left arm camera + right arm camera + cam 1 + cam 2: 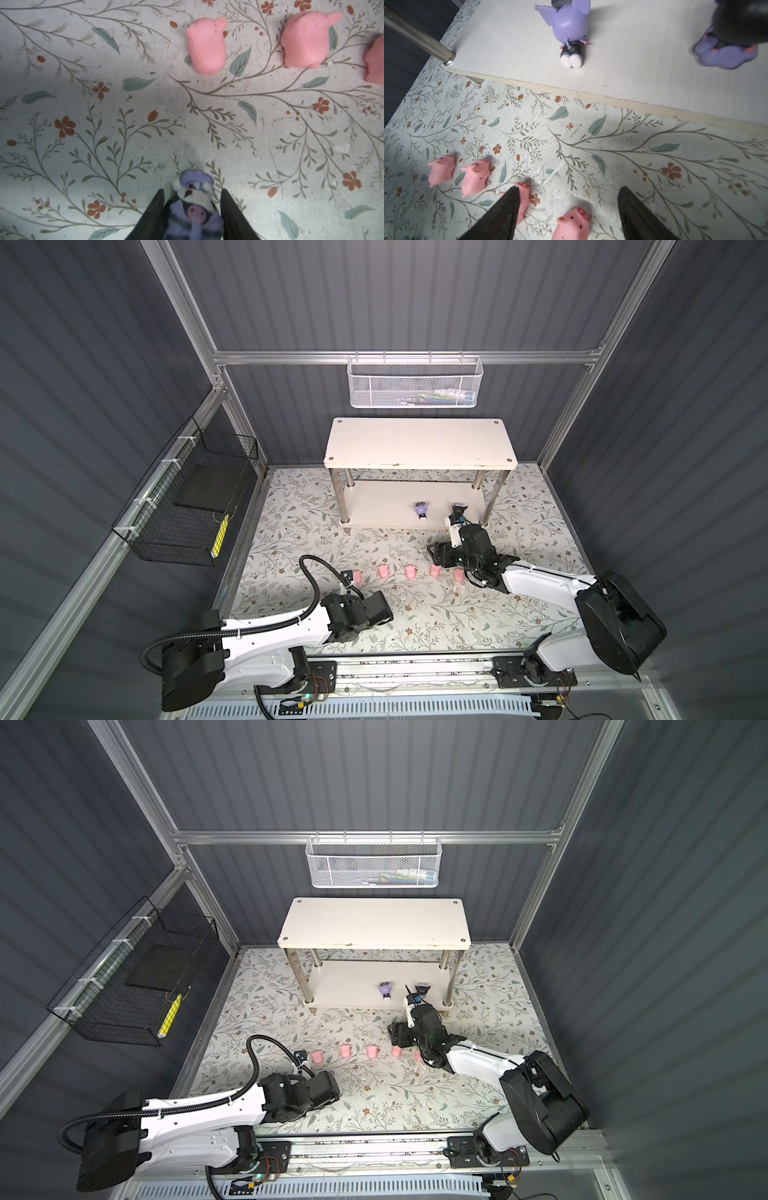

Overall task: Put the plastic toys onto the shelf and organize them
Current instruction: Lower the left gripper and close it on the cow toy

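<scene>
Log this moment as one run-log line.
left gripper: jaws around lavender toy, grip unclear | right gripper: open, empty | shelf lower tier: two lavender toys | table: five pink pigs in a row

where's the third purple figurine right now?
Left wrist view: the purple figurine is between the jaws of the left tool, over the floral mat, left of centre, near the leftmost pink pig.

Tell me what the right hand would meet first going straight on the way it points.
Probably the pink pig, framed between the right hand's open fingers in the right wrist view. Depth is unclear; it might straddle the pig and touch the mat instead.
</scene>
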Robot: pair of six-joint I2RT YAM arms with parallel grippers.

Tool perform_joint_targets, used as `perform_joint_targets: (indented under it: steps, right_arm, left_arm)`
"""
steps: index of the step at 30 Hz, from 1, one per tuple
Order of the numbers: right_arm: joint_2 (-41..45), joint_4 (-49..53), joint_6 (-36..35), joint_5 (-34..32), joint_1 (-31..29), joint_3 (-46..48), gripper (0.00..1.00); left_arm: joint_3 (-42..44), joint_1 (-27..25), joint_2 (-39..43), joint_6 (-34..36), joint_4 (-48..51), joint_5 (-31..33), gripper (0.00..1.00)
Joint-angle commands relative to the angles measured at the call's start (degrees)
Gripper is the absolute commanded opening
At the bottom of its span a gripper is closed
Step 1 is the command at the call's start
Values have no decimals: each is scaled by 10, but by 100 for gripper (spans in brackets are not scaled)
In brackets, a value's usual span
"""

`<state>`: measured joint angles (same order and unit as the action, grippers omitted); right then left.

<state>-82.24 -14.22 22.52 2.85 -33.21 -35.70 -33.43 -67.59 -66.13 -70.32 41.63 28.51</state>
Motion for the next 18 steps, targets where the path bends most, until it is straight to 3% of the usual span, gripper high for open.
perform_joint_targets:
  steps: [1, 11, 18]
  right_arm:
    - [-7, -10, 4, 3, -1, -13, 76]
    - [-9, -13, 5, 8, -1, -10, 76]
    - [0, -12, 6, 7, -1, -5, 76]
  left_arm:
    - [-21, -4, 7, -3, 30, 14, 40]
    - [-78, -3, 9, 1, 74, 30, 42]
    - [-178, -2, -28, 16, 132, 55, 44]
